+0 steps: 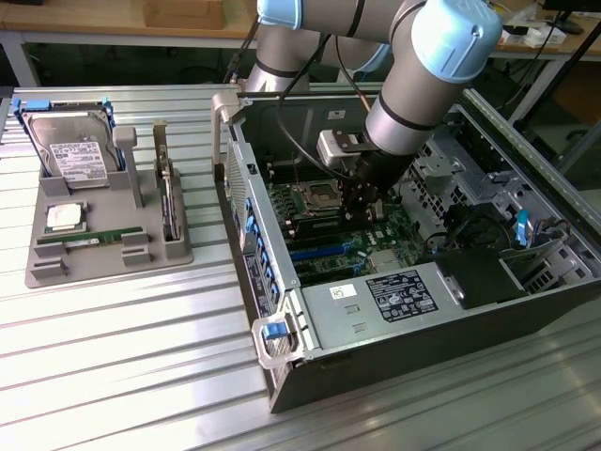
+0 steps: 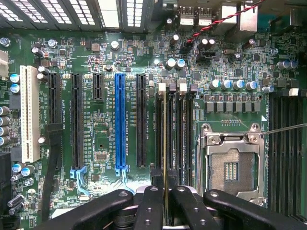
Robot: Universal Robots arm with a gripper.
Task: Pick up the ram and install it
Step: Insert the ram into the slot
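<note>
The ram (image 2: 165, 139) appears edge-on as a thin greenish strip, running lengthwise along one of the black memory slots (image 2: 173, 134) beside the empty processor socket (image 2: 230, 167). My gripper (image 2: 165, 192) is shut on the ram, with a black finger (image 2: 152, 201) on each side of it. Whether the stick is seated in the slot or just above it, I cannot tell. In the exterior view, my gripper (image 1: 360, 205) reaches down into the open computer case (image 1: 282, 376), over the green motherboard (image 1: 376, 246).
A grey tray (image 1: 42, 272) on the exterior view's left holds a hard drive (image 1: 75, 150), a silver processor chip (image 1: 64, 217), another green stick (image 1: 94, 241) lying flat and an upright card (image 1: 169, 202). Case walls, a drive cage and cables surround the gripper.
</note>
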